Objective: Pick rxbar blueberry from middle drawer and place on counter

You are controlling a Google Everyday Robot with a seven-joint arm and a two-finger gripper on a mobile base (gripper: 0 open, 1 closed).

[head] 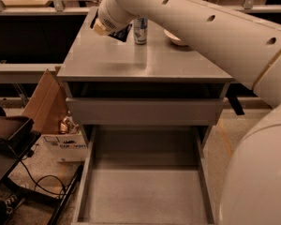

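Observation:
My gripper is over the back left part of the grey counter. It is opening around the rxbar blueberry, a dark flat bar that hangs just above the counter, left of the silver-blue can. The middle drawer is pulled out at the bottom of the view, its grey floor bare. My white arm crosses from the right and hides part of the counter's back edge.
A pale bowl sits on the counter right of the can. A closed drawer front lies under the counter. A cardboard box, a white box, a black cart and cables stand on the left.

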